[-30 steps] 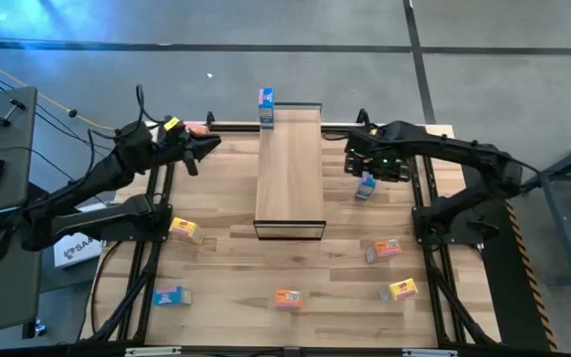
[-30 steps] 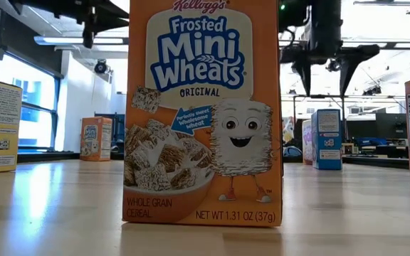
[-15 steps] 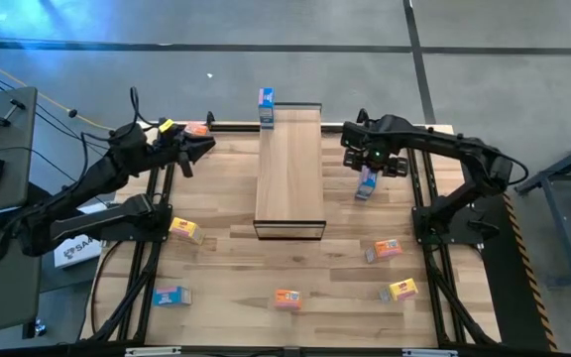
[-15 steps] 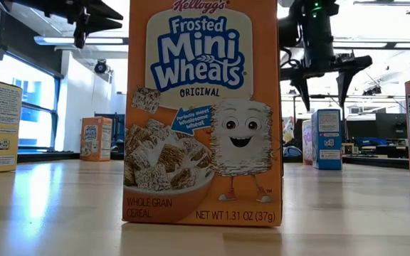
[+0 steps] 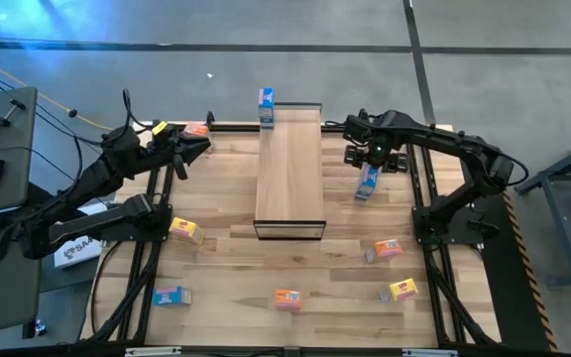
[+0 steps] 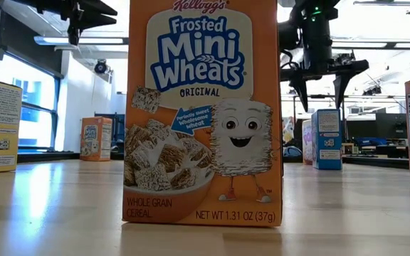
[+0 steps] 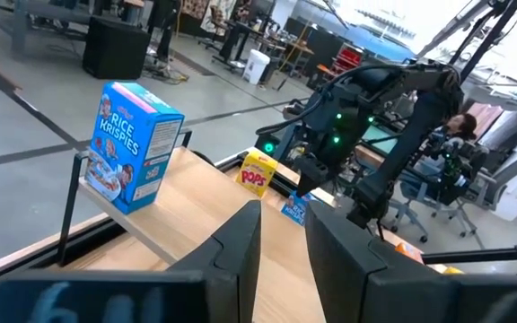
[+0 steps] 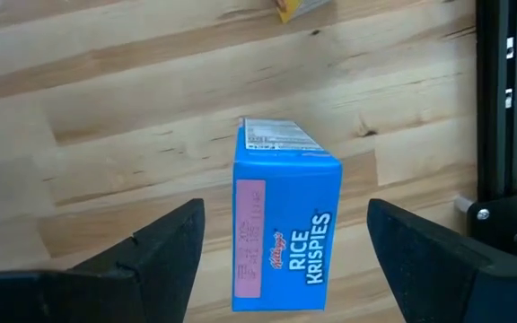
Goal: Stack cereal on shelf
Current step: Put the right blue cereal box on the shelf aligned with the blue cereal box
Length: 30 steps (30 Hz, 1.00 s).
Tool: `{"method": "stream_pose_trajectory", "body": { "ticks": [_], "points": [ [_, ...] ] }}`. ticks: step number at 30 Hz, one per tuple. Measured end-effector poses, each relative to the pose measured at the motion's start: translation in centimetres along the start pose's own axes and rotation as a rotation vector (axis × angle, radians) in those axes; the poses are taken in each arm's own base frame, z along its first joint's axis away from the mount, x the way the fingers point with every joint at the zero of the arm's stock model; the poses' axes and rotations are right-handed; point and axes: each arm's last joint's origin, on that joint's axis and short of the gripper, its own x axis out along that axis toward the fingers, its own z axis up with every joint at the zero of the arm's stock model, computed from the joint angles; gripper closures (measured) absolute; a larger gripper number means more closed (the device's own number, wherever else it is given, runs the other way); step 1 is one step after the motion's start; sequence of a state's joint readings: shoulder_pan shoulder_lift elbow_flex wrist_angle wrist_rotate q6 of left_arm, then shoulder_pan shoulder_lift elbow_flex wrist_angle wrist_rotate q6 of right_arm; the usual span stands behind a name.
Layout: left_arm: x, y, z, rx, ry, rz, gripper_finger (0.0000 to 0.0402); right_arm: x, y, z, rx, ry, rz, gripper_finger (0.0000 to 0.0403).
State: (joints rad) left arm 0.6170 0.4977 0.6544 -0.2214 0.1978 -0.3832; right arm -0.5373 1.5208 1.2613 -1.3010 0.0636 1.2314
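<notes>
1. We take the shelf [image 5: 289,178] as our landmark: a long, light wooden unit lying mid-desk [image 5: 226,258].
2. One blue Rice Krispies box [image 5: 266,107] stands upright at the shelf's far end, on its left corner.
3. The right gripper [image 5: 369,157] hangs just right of the shelf's far half, jaws spread wide and empty, directly above a second blue Rice Krispies box [image 8: 285,229] that stands on the desk between the fingertips' lines without touching them.
4. The left gripper [image 5: 204,146] hovers left of the shelf's far end, jaws narrow, with only a slim gap; we see nothing between them.
5. Near the shelf's near end lie a yellow box [image 5: 186,231] to the left and an orange box [image 5: 386,250] to the right.
6. Farther towards the near edge sit a blue box [image 5: 171,296], an orange Mini Wheats box [image 5: 286,298] and another yellow box [image 5: 401,290].
</notes>
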Motion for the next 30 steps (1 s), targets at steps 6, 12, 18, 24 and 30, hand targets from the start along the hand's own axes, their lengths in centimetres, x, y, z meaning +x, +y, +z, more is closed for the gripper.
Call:
{"method": "stream_pose_trajectory", "body": {
  "ticks": [6, 12, 18, 24, 30],
  "points": [
    [-0.2, -0.1, 0.0, 0.002, -0.008, -0.002, 0.0319, 1.3, 0.9, 0.2, -0.023, 0.028, -0.037, 0.0114],
    [-0.2, -0.1, 0.1, 0.002, -0.009, -0.002, 0.0319, 2.5, 1.6, 0.3, -0.033, 0.059, -0.073, 0.0115],
    [-0.2, -0.1, 0.1, 0.003, -0.011, 0.0, 0.0319, 2.6, 1.7, 0.3, -0.033, 0.068, -0.066, 0.0144],
    [-0.2, 0.0, 0.1, 0.003, -0.02, 0.023, 0.0319, 2.6, 1.8, 0.1, -0.046, 0.083, -0.06, 0.0198],
    [-0.2, 0.0, 0.1, 0.003, -0.022, 0.027, 0.0319, 2.6, 1.8, 0.0, -0.055, 0.101, -0.052, 0.0229]
  ]
}}
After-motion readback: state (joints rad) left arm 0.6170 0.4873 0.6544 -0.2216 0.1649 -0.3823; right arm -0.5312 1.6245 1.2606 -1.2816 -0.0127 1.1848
